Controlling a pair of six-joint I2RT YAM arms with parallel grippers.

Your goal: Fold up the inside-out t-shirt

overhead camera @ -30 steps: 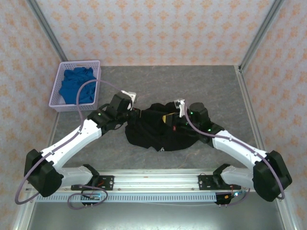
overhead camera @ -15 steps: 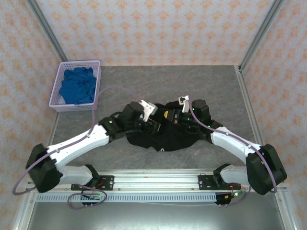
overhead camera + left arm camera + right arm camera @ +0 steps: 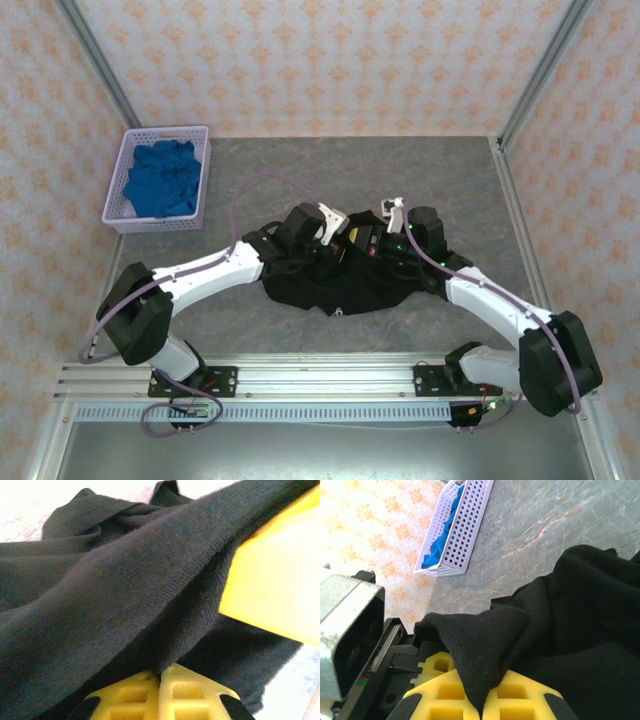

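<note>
Clamped on a fold of inside-out t-shirt (image 3: 345,285) with left claw (image 3: 160,674); clamped likewise with right claw (image 3: 483,702) just beside; bunched on bench (image 3: 400,170) beneath.

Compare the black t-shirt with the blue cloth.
The black t-shirt lies rumpled on the table; the blue cloth sits bunched in the perforated basket. The t-shirt is the larger heap; the blue cloth is smaller. The t-shirt is pinched by the left gripper and right gripper; the blue cloth is untouched. Both are crumpled, neither folded.
</note>
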